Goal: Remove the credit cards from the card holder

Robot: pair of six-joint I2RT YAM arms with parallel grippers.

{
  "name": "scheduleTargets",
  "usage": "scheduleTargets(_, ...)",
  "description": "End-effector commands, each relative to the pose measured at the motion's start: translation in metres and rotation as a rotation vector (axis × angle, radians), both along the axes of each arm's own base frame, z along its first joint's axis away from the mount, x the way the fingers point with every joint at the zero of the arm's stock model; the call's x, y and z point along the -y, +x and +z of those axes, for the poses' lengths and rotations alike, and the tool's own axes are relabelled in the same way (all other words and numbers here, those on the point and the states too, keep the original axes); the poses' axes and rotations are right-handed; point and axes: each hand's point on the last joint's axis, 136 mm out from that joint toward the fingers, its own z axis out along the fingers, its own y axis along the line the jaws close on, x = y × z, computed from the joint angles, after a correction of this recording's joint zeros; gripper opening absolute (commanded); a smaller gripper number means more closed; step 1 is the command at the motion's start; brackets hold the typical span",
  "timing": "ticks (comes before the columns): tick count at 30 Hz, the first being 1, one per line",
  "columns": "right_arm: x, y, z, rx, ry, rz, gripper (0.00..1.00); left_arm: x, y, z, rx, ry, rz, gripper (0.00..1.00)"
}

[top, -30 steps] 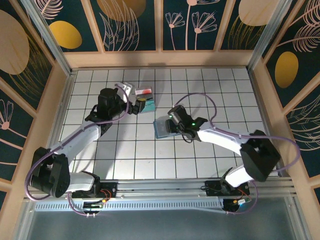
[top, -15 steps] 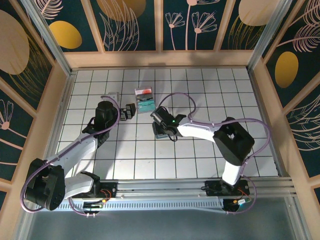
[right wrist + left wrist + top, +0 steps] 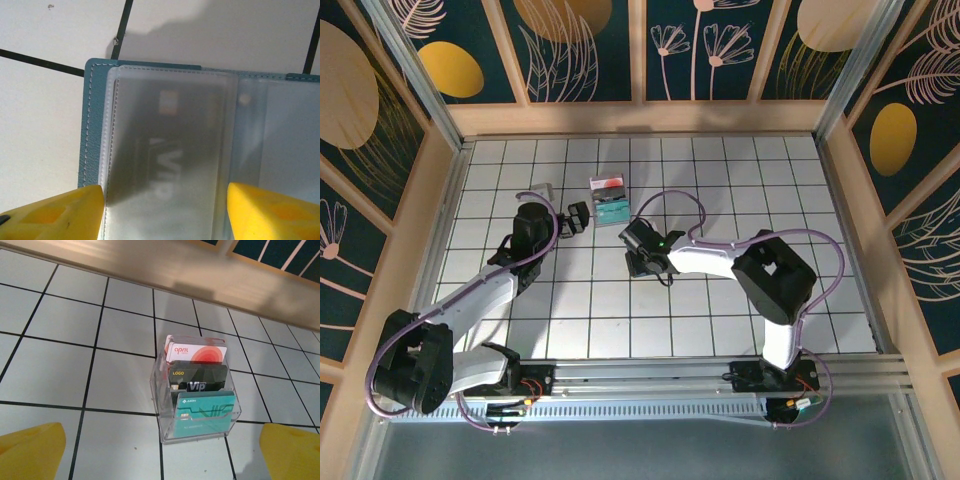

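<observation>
The card holder is a teal wallet lying open on the tiles, with clear sleeves inside. A dark credit card shows through the left sleeve. My right gripper is open just above it, one yellow fingertip on each side of that sleeve. In the top view my right gripper covers most of the wallet. My left gripper is open and points at a clear plastic box a short way ahead. That box holds a salmon-red card, a black one and a teal one. In the top view my left gripper stands left of the box.
The clear box stands on the tiled floor near the back middle. A wooden wall runs behind it, and wooden walls close in the left and right sides. Open tiles lie in front of both grippers and to the right.
My left gripper drew back to the left from the clear box. My right gripper slid left over the wallet, which now lies mostly under it.
</observation>
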Motion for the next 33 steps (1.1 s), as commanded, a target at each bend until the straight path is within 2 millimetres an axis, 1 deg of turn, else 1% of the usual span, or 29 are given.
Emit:
scheduleTargets(1, 0.003, 0.000, -0.007, -0.007, -0.030, 0.002, 0.65, -0.009, 0.001, 0.017, 0.064, -0.037, 0.055, 0.99)
scheduleTargets(5, 0.004, -0.002, -0.011, -0.015, -0.041, 0.003, 0.59, -0.015, -0.001, 0.019, 0.068, -0.031, 0.084, 0.99)
scheduleTargets(8, 0.004, -0.002, -0.012, -0.017, -0.041, 0.003, 0.50, -0.017, -0.002, 0.022, 0.072, -0.027, 0.091, 0.99)
scheduleTargets(10, 0.004, -0.001, -0.009, -0.012, -0.036, 0.000, 0.42, -0.018, -0.002, 0.024, 0.076, -0.026, 0.095, 0.99)
scheduleTargets(13, 0.006, 0.002, -0.004, 0.004, -0.035, -0.006, 0.34, -0.019, -0.004, 0.028, 0.086, -0.027, 0.096, 0.99)
scheduleTargets(15, 0.008, 0.004, 0.000, 0.015, -0.037, -0.020, 0.34, -0.019, -0.004, 0.032, 0.096, -0.025, 0.093, 0.99)
scheduleTargets(18, 0.015, 0.007, 0.005, 0.033, -0.059, -0.047, 0.45, -0.019, -0.006, 0.035, 0.105, -0.020, 0.090, 0.99)
scheduleTargets(21, 0.022, 0.011, 0.007, 0.054, -0.094, -0.075, 0.50, -0.021, -0.008, 0.037, 0.111, -0.007, 0.091, 0.99)
scheduleTargets(26, 0.034, 0.017, 0.015, 0.088, -0.128, -0.112, 0.52, -0.026, -0.010, 0.041, 0.118, 0.012, 0.105, 0.99)
scheduleTargets(31, 0.044, 0.024, 0.025, 0.110, -0.113, -0.144, 0.52, -0.028, -0.012, 0.041, 0.122, 0.015, 0.113, 0.99)
scheduleTargets(33, 0.049, 0.025, 0.025, 0.112, -0.112, -0.154, 0.51, -0.028, -0.012, 0.041, 0.121, 0.018, 0.109, 0.99)
